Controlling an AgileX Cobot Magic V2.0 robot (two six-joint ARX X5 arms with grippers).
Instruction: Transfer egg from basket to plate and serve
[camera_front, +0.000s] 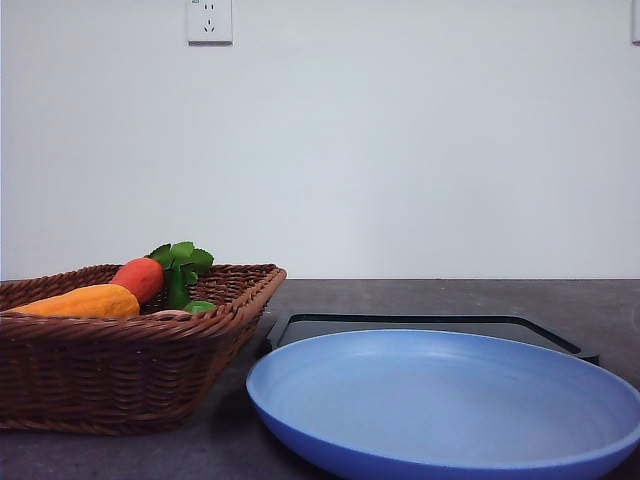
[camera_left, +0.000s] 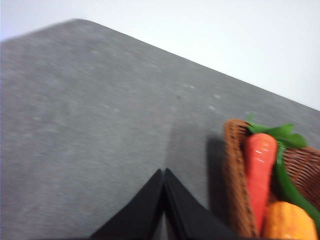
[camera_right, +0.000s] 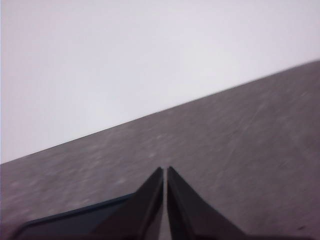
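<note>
Front view: wicker basket (camera_front: 120, 365) at left, holding a carrot (camera_front: 140, 277) and a yellow-orange vegetable (camera_front: 85, 301); egg not discernible. Light-blue plate (camera_front: 450, 410) near right, black tray (camera_front: 430, 328) just behind.

Left wrist view: left gripper (camera_left: 164, 172) — jaws together, beside the basket's rim (camera_left: 234, 185).

Right wrist view: right gripper (camera_right: 165, 171) — jaws together over the grey table (camera_right: 240, 150).

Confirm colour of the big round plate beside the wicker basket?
Light blue, plain; the large round shallow plate shows best in the front view.

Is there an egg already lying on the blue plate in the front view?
No, the light-blue plate holds nothing; its whole inner surface is bare.
</note>
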